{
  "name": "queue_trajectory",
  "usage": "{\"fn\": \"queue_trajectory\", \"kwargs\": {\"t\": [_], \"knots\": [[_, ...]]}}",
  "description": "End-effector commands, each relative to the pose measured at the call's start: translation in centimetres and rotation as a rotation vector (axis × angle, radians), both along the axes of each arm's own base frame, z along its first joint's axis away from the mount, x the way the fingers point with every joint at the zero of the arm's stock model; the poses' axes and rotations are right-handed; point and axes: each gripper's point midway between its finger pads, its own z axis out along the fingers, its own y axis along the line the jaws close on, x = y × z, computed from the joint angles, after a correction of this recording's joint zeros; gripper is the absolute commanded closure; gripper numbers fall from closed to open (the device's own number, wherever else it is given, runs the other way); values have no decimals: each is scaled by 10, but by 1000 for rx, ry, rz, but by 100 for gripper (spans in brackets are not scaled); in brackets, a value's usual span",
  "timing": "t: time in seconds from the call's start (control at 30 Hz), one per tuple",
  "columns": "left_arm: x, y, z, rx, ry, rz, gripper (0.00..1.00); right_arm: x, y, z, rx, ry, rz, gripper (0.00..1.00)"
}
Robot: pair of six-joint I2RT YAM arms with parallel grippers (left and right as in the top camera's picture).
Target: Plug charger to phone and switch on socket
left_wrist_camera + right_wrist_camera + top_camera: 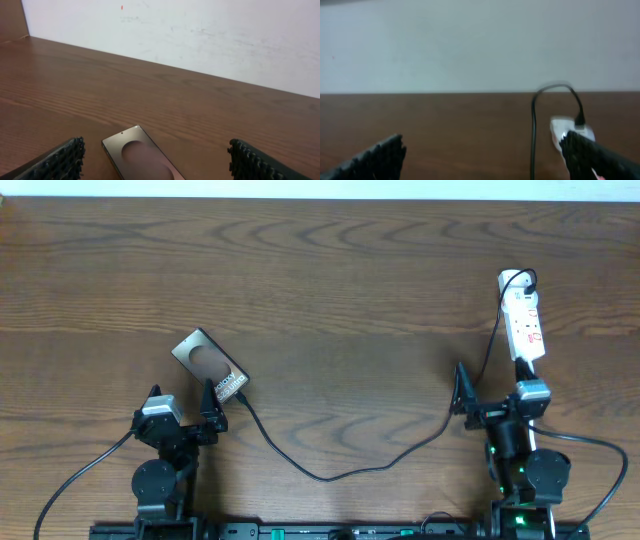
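Both grippers stand wide open and empty. The left gripper (pixel 156 145) sits just short of the phone (pixel 209 365), which lies tilted at near left. The right gripper (pixel 482 139) faces the socket (pixel 525 320) at far right. The charger (pixel 320 476) trails from the socket to the phone's near end.

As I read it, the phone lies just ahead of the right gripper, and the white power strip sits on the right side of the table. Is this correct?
Not fully: the phone lies just ahead of the left gripper, not the right, as the overhead view shows. The white power strip does sit on the right side of the table.
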Motion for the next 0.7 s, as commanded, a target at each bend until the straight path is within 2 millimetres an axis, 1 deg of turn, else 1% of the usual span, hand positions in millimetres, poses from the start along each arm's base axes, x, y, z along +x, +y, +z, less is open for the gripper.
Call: {"fn": "queue_trajectory", "kwargs": {"t": [0.0,0.1,0.13,0.23,0.4,0.67], "knots": [[-1,4,-16,13,52,17,10,-5,-4,-2,-20,0,-32,1],[-1,4,-16,13,52,17,10,-10,-6,-20,-27,73,-42,1],[-1,4,-16,13,52,17,10,-13,-8,-33,-26,124,-52,1],[-1,4,-16,13,52,17,10,-20,-12,-54,-28,211,-80,1],[-1,4,-16,13,52,17,10,-24,-14,-28,-47,93,-94,1],[-1,4,-16,13,52,17,10,-23,-13,-28,-46,95,-90,1]]}}
